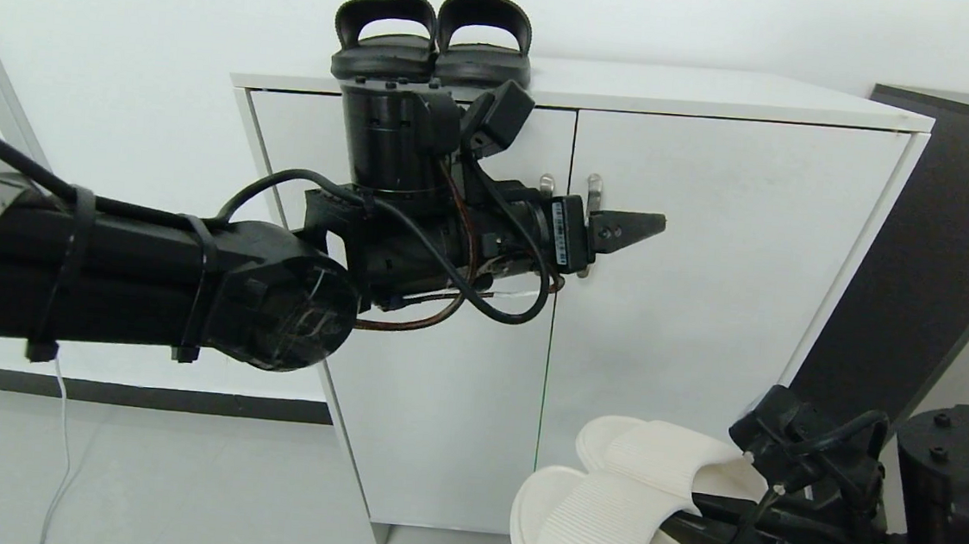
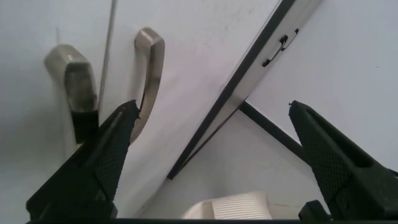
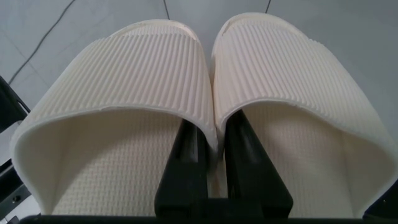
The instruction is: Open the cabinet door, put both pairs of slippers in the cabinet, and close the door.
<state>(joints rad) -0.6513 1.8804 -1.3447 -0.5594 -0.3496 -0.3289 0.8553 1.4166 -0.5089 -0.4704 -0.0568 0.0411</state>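
- The left gripper (image 1: 639,226) hangs at mid-frame in the head view, level with the two metal handles at the centre of the white cabinet (image 1: 704,341). Both cabinet doors are shut.
- From the left wrist, its jaws stand wide apart with nothing between them. One fingertip (image 2: 127,115) sits just beside the handle (image 2: 149,68) of the door on the head view's right. Whether the two touch cannot be told.
- The black slippers (image 1: 434,39) rest side by side on the cabinet top, at upper centre of the head view.
- The white slippers (image 1: 605,498) are held up at the lower right of the head view, in front of the cabinet's lower half.
- The right gripper (image 3: 214,158) has one finger inside each white slipper and is closed on their two inner walls, pinching the pair together.
- A dark panel (image 1: 927,255) stands against the cabinet's right side.
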